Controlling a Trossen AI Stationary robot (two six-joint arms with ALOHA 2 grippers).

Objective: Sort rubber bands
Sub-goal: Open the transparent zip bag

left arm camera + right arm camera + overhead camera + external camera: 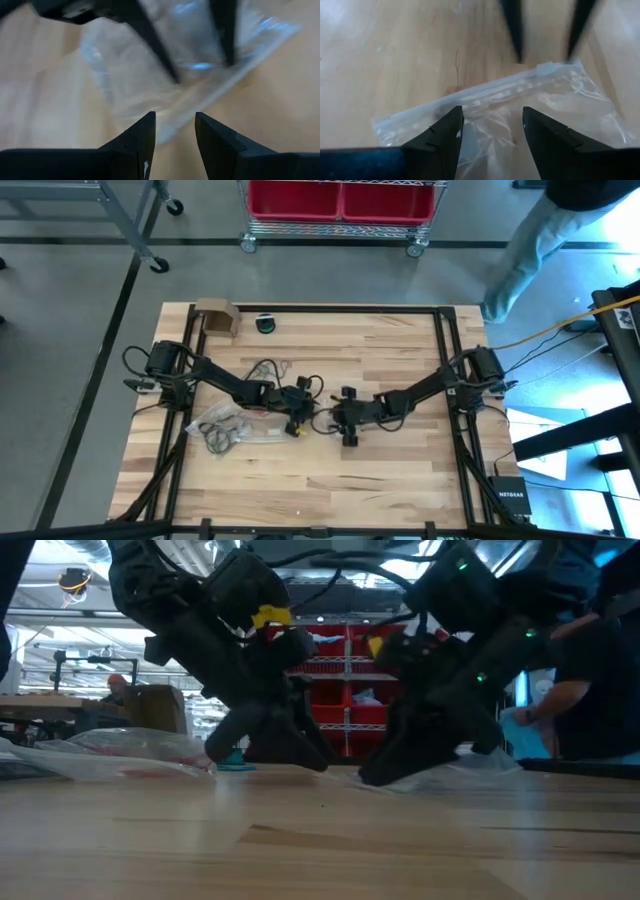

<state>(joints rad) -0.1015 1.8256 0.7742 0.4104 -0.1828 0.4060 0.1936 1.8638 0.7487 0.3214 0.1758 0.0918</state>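
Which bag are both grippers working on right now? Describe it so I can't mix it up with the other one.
Start at the middle of the wooden table, where the left gripper and right gripper face each other. The clear plastic zip bag lies flat between their open fingers. It looks empty, unlike the bag of rubber bands farther left.

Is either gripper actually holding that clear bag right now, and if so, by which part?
No hold shows. The left gripper and right gripper both stand open over the clear zip bag, which lies flat on the table at its middle.
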